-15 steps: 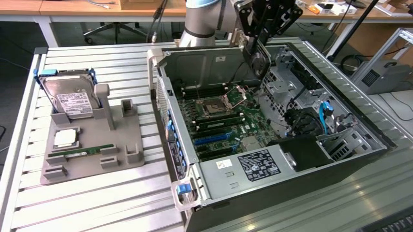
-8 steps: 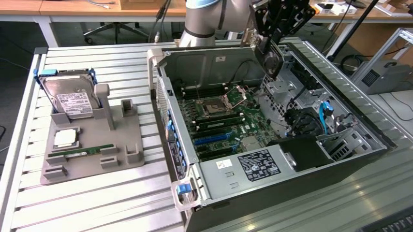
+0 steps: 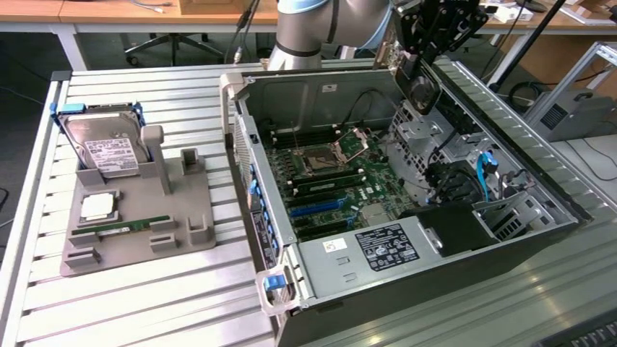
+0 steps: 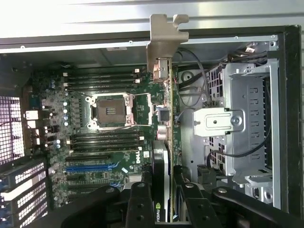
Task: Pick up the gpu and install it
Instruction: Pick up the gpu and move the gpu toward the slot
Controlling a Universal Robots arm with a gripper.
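The pick-up is done: the gripper [image 4: 164, 197] is clenched on the gpu [image 4: 161, 142], which hangs edge-down above the open computer case [image 3: 241, 94], its silver bracket [image 4: 164, 42] toward the case's far wall. The card is not yet seated, and the blue expansion slot [image 4: 90, 167] on the motherboard [image 3: 328, 181] lies bare and off to one side of it. The drive cage [image 4: 247, 118] and loose black cables [image 4: 190, 90] crowd one flank, and open board lies on the other. The bracket seems to clear the case rim, though that is hard to judge.
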